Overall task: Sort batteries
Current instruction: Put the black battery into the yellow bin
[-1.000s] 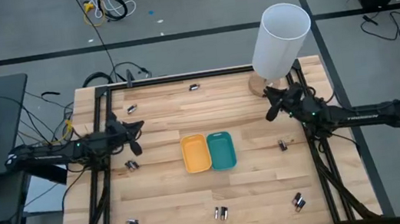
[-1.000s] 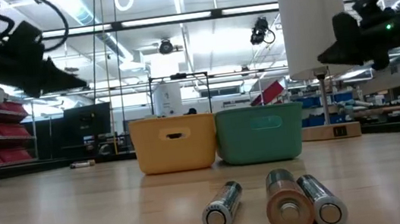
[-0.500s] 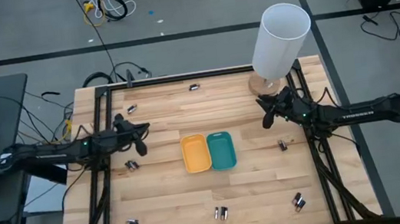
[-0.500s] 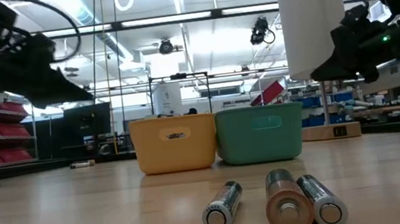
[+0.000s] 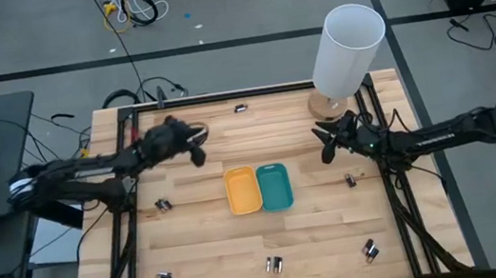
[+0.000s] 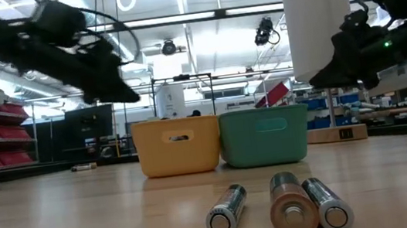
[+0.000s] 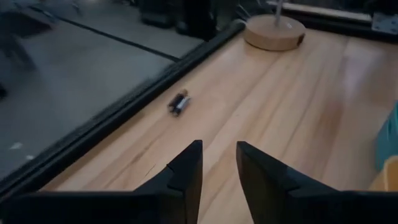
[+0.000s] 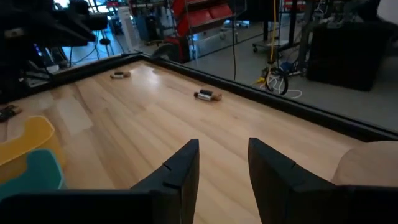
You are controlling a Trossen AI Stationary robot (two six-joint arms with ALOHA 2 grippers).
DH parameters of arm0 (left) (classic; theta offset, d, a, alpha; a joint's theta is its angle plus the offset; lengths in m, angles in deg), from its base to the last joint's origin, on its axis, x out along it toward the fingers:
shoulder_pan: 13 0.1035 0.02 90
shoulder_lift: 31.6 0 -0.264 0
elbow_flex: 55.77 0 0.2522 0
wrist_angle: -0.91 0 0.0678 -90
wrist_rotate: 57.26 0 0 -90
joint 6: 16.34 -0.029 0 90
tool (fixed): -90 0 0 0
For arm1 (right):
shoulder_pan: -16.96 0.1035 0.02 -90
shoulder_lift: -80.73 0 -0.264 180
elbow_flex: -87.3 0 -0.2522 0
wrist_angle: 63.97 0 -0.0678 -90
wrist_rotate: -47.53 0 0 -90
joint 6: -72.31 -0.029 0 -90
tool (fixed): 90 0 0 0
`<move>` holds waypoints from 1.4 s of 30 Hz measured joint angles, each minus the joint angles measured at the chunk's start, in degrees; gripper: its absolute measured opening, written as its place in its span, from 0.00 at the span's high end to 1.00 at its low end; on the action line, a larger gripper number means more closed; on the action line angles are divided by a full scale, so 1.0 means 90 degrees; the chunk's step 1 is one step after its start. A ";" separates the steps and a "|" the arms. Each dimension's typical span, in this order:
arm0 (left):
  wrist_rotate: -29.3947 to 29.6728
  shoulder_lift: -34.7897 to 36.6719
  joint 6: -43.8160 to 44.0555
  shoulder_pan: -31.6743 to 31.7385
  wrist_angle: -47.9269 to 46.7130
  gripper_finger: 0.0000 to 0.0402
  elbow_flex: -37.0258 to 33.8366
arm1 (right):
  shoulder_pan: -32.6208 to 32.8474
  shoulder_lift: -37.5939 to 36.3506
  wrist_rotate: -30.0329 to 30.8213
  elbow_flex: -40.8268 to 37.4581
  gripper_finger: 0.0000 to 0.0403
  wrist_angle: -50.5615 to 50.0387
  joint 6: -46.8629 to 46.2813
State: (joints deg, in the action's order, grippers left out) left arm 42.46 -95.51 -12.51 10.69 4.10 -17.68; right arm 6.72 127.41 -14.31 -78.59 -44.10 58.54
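Small dark and silvery batteries lie scattered on the wooden table: one by the far edge [image 5: 240, 108], two at the left [image 5: 163, 205], one at the right [image 5: 351, 179], and several along the near edge [image 5: 274, 264]. A yellow tray [image 5: 241, 190] and a teal tray [image 5: 273, 186] stand side by side in the middle. My left gripper [image 5: 198, 153] hovers open over the far left of the table, facing the far-edge battery [image 7: 179, 102]. My right gripper [image 5: 326, 148] hovers open at the far right, with nothing between its fingers.
A tall white cylinder [image 5: 346, 44] on a round wooden base [image 7: 273, 31] stands at the far right corner, close behind my right gripper. A black frame rail [image 5: 223, 94] runs along the table's edges. Bare wood lies around the trays.
My left gripper has swung quickly toward the table's far edge and toward its middle, dipping a little. My right gripper has crept toward the table's middle and tipped down a little. The batteries and trays have stayed put.
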 joint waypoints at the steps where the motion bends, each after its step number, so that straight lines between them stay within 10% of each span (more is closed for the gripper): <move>1: -0.0260 -0.0298 -0.0061 0.0135 -0.0008 0.71 0.0221 | 0.0000 0.0081 0.0000 0.0001 0.69 0.0103 0.0027; 13: -0.2215 -0.3255 -0.0856 0.1327 -0.0297 0.71 0.2464 | 0.0000 0.0941 0.0053 0.0146 0.68 0.0456 0.0323; 24: -0.1855 -0.5030 -0.1904 0.1547 -0.2656 0.71 0.4990 | 0.0304 0.2107 -0.0258 0.0977 0.65 0.0457 0.0248; 42: -0.2048 -0.5667 -0.2428 0.1775 -0.2919 0.42 0.6222 | 0.0304 0.3343 -0.0107 0.1513 0.64 0.0458 0.0399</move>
State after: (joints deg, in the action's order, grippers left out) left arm 24.03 -146.51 -34.36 26.66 -22.17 38.31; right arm 9.45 157.49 -15.28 -64.97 -39.99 62.13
